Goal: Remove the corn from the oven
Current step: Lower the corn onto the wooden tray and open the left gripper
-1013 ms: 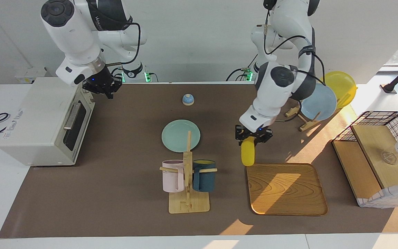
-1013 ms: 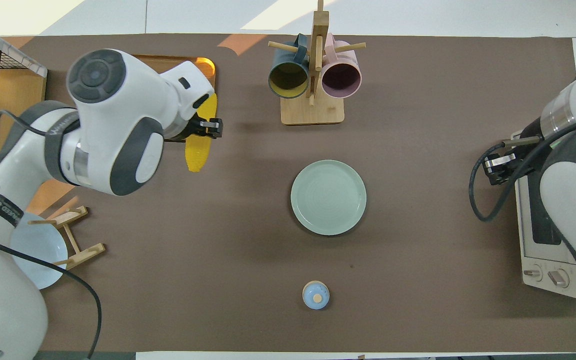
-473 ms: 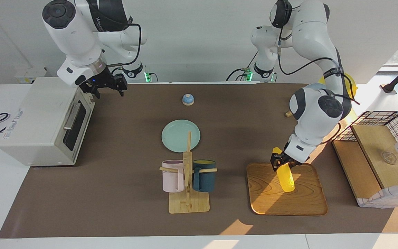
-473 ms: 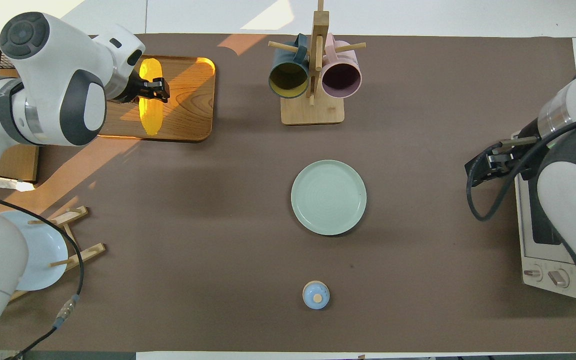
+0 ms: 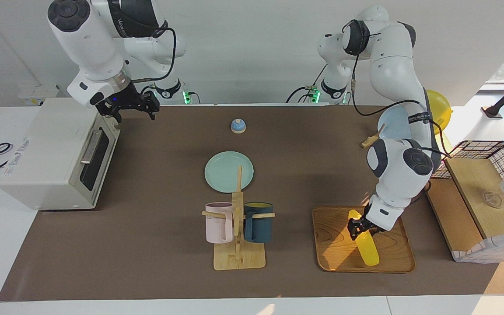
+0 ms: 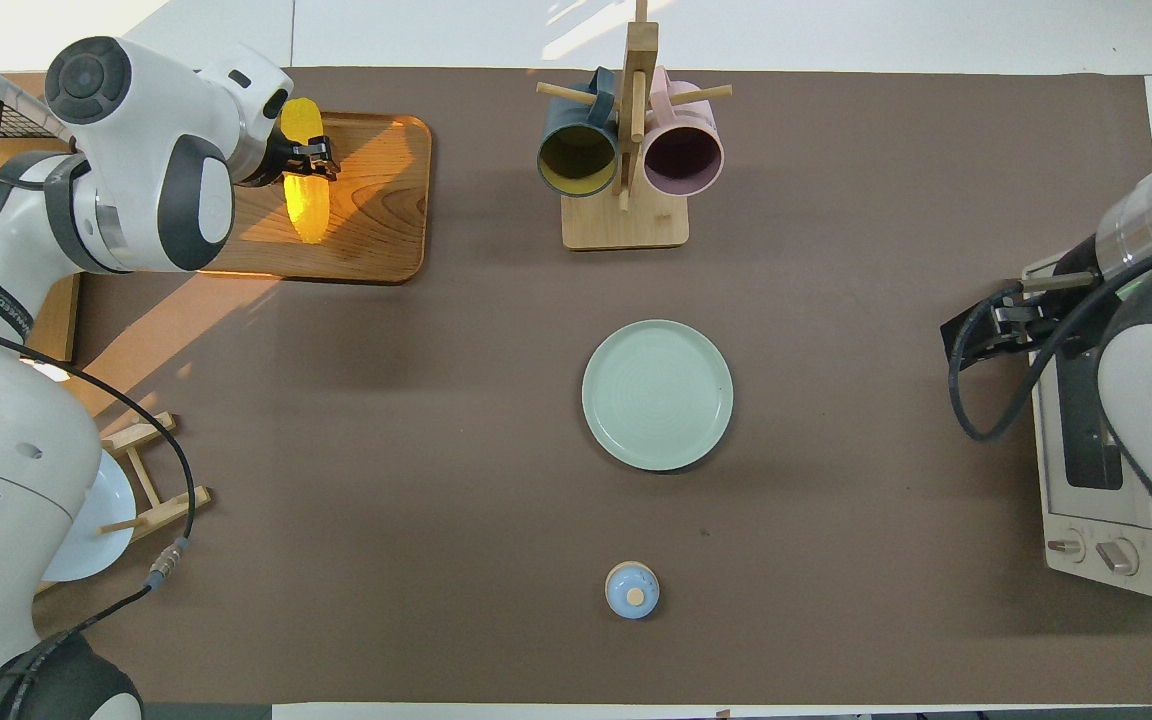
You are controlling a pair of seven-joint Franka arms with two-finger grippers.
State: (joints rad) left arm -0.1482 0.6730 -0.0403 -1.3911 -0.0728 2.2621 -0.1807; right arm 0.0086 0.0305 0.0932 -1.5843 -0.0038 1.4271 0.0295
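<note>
The yellow corn (image 5: 368, 250) hangs tilted in my left gripper (image 5: 358, 227), which is shut on its upper part, low over the wooden tray (image 5: 335, 245). I cannot tell whether its lower end touches the tray. It also shows in the overhead view (image 6: 306, 205) under the left gripper (image 6: 308, 160), over the tray (image 6: 376, 230). The white oven (image 5: 46, 153) stands at the right arm's end of the table, door shut; it also shows in the overhead view (image 6: 1096, 480). My right gripper (image 5: 133, 109) is open and empty in the air by the oven's upper corner.
A mug rack (image 5: 237, 227) with a pink and a dark blue mug stands mid-table, a green plate (image 5: 223, 168) nearer the robots, then a small blue knob (image 5: 238, 126). A blue plate (image 5: 390, 122) and a yellow plate (image 5: 440, 107) stand by the left arm. A wire-mesh wooden box (image 5: 479, 197) is beside the tray.
My left gripper carried the corn from the table beside the tray to over the tray and lowered it. My right gripper opened by the oven's corner.
</note>
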